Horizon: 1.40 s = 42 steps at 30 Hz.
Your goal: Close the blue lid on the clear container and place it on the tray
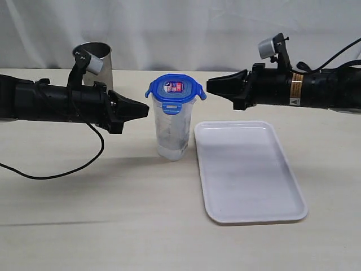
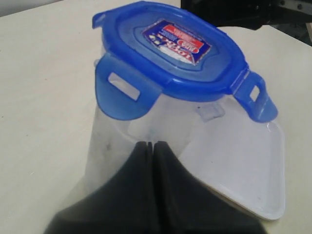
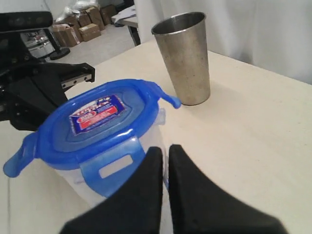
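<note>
Blue four-flap plastic lid (image 1: 175,90) atop tall clear plastic container (image 1: 172,135), flaps prob. unlatched; L gripper (image 1: 146,109) & R gripper (image 1: 208,86) pressed together, empty. Next: snap flaps down.

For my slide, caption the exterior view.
Left pincer and right pincer, both shut, flank clear plastic canister under blue lid, beside white tray.

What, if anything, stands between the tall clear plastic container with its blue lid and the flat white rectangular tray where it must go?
No object on the table does: the clear container stands right beside the white tray's edge. Only the right gripper, shut, hovers level with the blue lid on that side.
</note>
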Motion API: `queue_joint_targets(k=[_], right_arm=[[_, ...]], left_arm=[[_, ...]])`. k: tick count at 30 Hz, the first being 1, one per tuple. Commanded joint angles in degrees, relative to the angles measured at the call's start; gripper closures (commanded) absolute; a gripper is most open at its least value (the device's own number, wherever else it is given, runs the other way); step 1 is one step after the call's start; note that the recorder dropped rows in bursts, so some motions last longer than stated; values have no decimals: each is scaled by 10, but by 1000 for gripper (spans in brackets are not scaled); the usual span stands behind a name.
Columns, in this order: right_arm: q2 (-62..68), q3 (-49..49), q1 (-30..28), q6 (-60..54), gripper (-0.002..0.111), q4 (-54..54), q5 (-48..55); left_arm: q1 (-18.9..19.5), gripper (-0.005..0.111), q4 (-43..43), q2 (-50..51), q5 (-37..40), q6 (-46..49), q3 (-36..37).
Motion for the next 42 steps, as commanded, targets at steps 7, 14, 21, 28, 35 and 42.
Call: queue_joint_targets(k=[7,14,21,28,35,42], right_arm=[[17,-24,2,-57,104,82,24],[37,-43,2,-30,104,67,28],[37,-43,22,-33,104,61,55],[37,-47,29,-22,104,41,52],[36,-47,29,-9,104,9,37],[32,-47,29,-4,104,-6,23]], left_arm=[[-1,107,-1,0,13,18,-4],[-1,107,-1,0,26,18,-14],[-1,107,-1,0,28,18,-20],[-1,107,-1,0,28,18,-20],[-1,107,-1,0,28,18,-20],[-1,107,-1,0,28,18,-20]])
